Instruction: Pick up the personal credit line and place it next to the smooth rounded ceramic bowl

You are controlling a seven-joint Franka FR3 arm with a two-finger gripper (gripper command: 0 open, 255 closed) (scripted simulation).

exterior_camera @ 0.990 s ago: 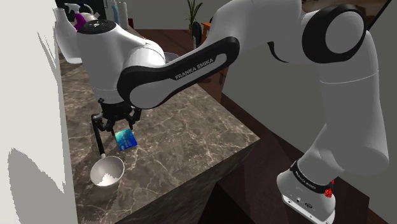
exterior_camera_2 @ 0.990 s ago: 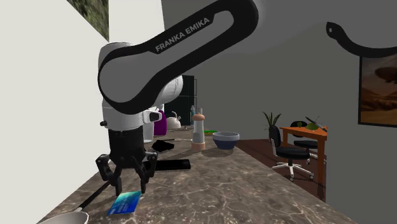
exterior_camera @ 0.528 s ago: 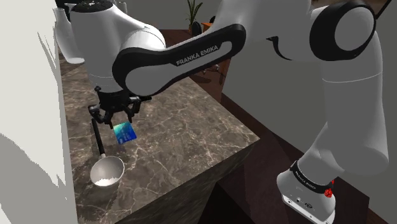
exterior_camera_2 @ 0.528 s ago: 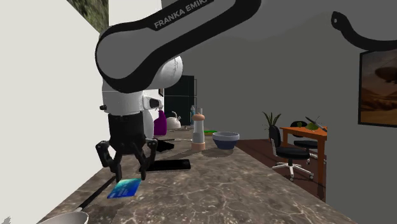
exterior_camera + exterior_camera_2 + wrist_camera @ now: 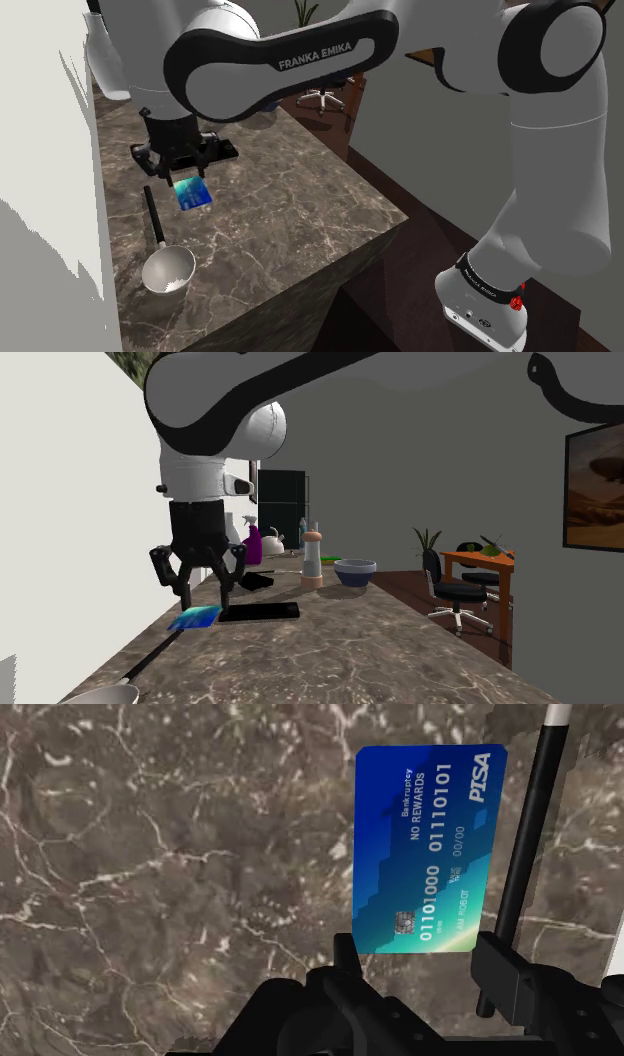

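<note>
Blue credit card, clamped by its near end in the black gripper, long axis straight out from the fingers, just over the counter; bowl well apart at 2–3 o'clock, second exterior view.

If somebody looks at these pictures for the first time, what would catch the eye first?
The bright blue bank card stands out, clasped between the black jaws over the dark marble-patterned counter. Next, the large white arm arching over the counter, and a grey ladle with a black handle lying on it close by.
</note>
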